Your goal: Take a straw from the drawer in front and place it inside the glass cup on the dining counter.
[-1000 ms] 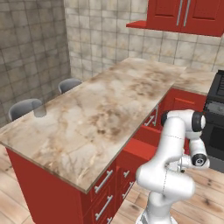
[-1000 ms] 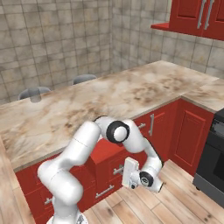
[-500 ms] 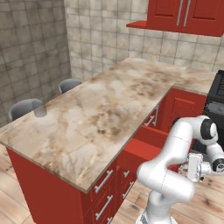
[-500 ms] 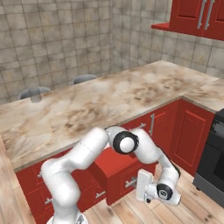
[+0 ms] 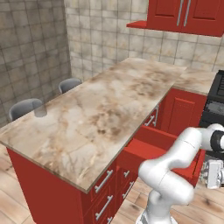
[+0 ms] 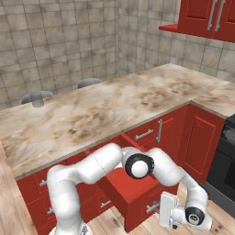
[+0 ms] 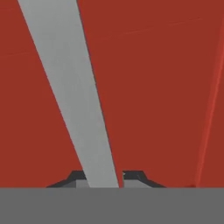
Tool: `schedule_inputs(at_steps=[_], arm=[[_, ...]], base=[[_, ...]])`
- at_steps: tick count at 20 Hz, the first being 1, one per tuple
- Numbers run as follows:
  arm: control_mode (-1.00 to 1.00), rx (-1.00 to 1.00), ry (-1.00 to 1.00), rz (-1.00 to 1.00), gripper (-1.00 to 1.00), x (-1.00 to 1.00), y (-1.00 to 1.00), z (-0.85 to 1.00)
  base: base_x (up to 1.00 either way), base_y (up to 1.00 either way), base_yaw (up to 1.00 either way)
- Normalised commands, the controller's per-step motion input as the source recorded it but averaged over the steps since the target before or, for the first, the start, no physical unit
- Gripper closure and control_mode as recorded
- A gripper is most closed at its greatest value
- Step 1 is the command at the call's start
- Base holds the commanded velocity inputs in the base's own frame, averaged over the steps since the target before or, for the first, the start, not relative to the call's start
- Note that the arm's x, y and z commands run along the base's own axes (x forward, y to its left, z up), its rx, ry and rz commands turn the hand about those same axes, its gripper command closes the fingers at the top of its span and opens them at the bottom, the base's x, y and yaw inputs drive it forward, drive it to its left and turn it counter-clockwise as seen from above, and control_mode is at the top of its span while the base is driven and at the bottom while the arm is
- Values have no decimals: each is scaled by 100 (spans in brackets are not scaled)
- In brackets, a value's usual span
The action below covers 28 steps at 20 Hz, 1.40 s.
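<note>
The drawer (image 5: 162,148) (image 6: 130,189) stands pulled far out of the red base under the dining counter (image 5: 99,117) (image 6: 94,114). My gripper (image 6: 159,209) (image 5: 204,173) (image 7: 104,177) is shut on the drawer's silver bar handle (image 7: 70,92), which runs slantwise between my fingertips across the flat red front. What I see of the drawer's inside is bare red, and the straw is hidden. The glass cup (image 5: 40,110) (image 6: 37,102) stands at the left end of the counter, near its back edge.
Two grey stools (image 5: 24,107) (image 5: 70,83) stand behind the counter. A black oven (image 5: 216,103) is close on the right of the drawer. More red drawers with bar handles (image 5: 104,181) lie below the counter's near corner. Wooden floor lies under the drawer.
The drawer has slid further out from the counter base, and my hand has moved outward with its handle. The grip has stayed shut.
</note>
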Motion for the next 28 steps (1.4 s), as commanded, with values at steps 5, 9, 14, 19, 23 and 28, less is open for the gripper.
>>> schedule_inputs(at_steps=[5, 9, 14, 19, 23, 28], arm=[[-100, 0, -1, 2, -100, -5, -82, 22], [-100, -5, 0, 1, -100, -26, -28, 85], [-100, -37, 0, 1, -100, -66, -2, 90], [-100, -62, 0, 0, -100, -76, 0, 76], [-100, -59, 0, 0, -100, -45, 0, 75], [-100, -49, -1, 0, -100, -8, 64, 100]], base=[[0, 0, 0], [0, 0, 0], [0, 0, 0], [0, 0, 0], [0, 0, 0], [0, 0, 0]])
